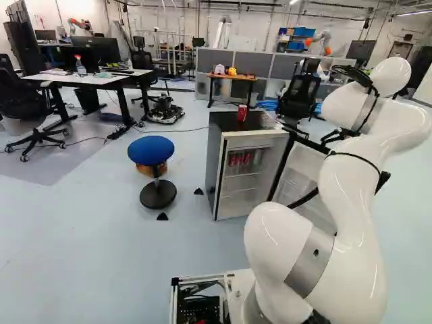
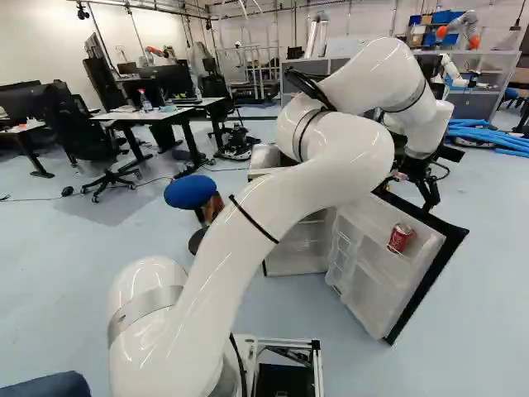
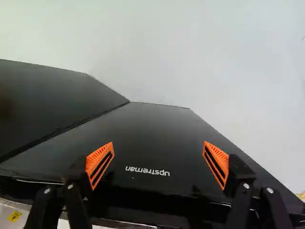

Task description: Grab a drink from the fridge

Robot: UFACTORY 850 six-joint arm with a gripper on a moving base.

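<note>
In the right base view my gripper hangs at the upper edge of the open fridge door. A red can lies in a shelf of that door. The white-framed dark fridge stands open in the left base view, with several red cans on its upper shelf. Another red can is upright on its top. Seen from the wrist, the gripper has its orange-padded fingers wide apart over the door's black outer face, nothing held between them.
Left of the fridge stands a blue-topped stool. Farther back are a white desk, an office chair and a small wooden table. Blue tubes lie on the floor beyond the door. Another robot is at the far right.
</note>
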